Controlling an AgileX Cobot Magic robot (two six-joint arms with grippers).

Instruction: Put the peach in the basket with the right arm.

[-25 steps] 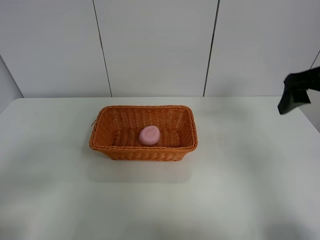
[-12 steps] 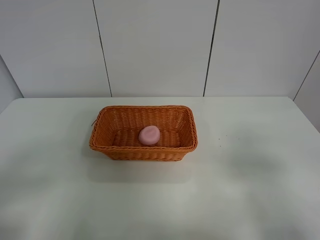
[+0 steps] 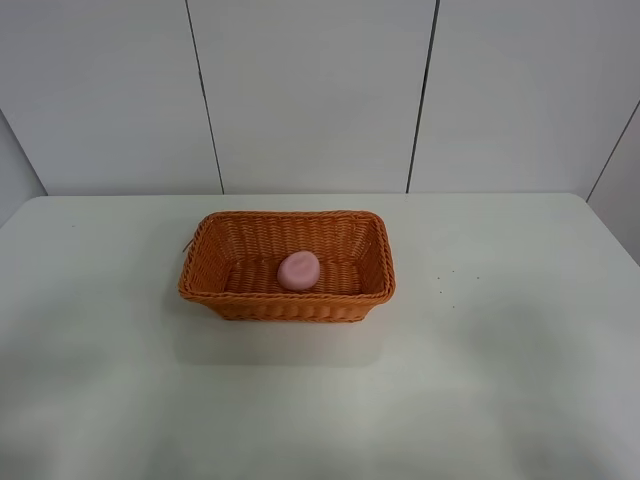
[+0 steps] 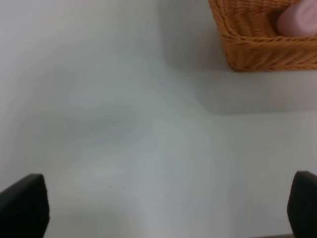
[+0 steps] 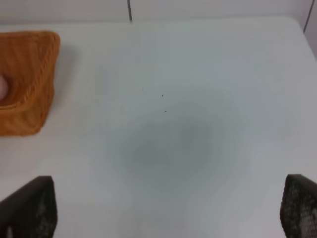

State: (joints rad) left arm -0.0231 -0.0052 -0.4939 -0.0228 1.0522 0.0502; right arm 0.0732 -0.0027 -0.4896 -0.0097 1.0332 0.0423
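The pink peach (image 3: 299, 270) lies inside the orange-brown wicker basket (image 3: 290, 306) at the middle of the white table. Neither arm shows in the exterior high view. In the left wrist view my left gripper (image 4: 163, 210) is open over bare table, well short of the basket's corner (image 4: 267, 49), where the peach (image 4: 298, 20) peeks over the rim. In the right wrist view my right gripper (image 5: 166, 210) is open and holds nothing. It hangs above the table, away from the basket (image 5: 29, 74), and a sliver of the peach (image 5: 2, 89) shows at the frame's edge.
The white table (image 3: 500, 380) spreads wide on all sides of the basket. White wall panels with dark seams (image 3: 421, 100) stand behind it. A few tiny dark specks (image 3: 440, 280) mark the table right of the basket.
The black part of the right arm that showed at the right edge of the exterior view one second ago has left the view. Peach and basket have not moved.
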